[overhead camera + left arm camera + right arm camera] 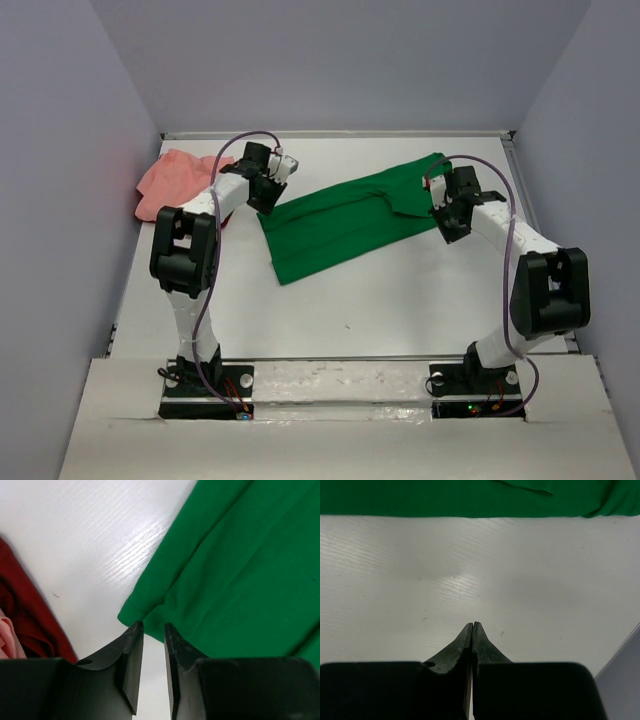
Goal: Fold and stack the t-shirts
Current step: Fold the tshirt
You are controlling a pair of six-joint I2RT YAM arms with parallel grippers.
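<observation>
From above, you see the green t-shirt (335,228) spread slantwise across the middle of the white table (400,310), its far end reaching toward the right rear corner. The salmon-pink t-shirt (176,180) lies bunched against the left wall (60,200), well apart from the green one. Your left gripper (268,188) hangs over the green shirt's far-left corner, and your right gripper (447,208) sits at its far right end. A purple cable (505,200) loops over each arm. In the left wrist view, your jaws stand a narrow gap apart with the green cloth's edge and bare table showing between them. Their tips are just at the hemmed corner of the green cloth, which fills the right half of the frame. A fold of dark red cloth (27,617) crowds the left edge with a sliver of pink beside it, and a strip of table separates it from the green. In the right wrist view, your jaws are pressed together on nothing, over open table. The green shirt's straight edge runs along the top, clear of the tips, and the pale side wall cuts the lower right corner.
</observation>
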